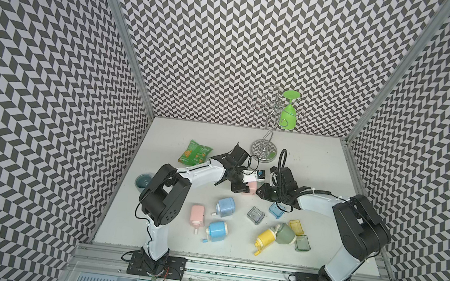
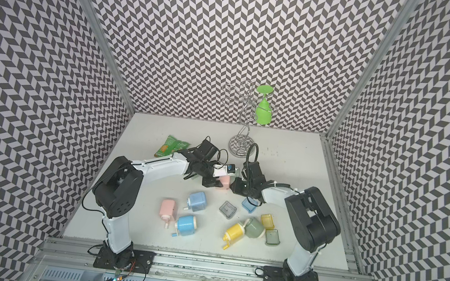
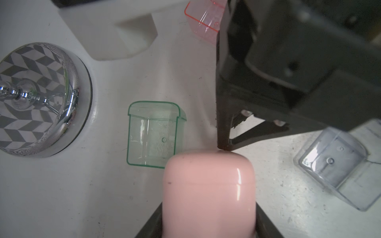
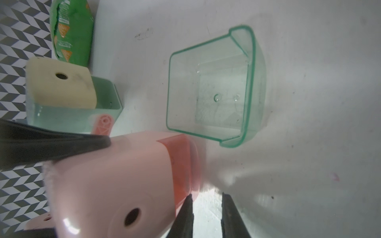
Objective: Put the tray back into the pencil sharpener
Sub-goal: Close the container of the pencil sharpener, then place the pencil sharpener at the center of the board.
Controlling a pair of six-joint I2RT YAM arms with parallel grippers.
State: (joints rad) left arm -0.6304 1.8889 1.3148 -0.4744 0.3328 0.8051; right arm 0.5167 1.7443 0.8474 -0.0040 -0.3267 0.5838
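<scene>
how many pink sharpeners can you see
2. One pink sharpener is in the left gripper; the other pink sharpener lies loose beside a blue sharpener. The arms may hide more.

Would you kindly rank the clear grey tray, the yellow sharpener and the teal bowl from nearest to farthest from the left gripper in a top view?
From the left gripper:
1. clear grey tray, just toward the arm bases.
2. yellow sharpener, further that way, slightly right.
3. teal bowl, far off to the left.
</scene>
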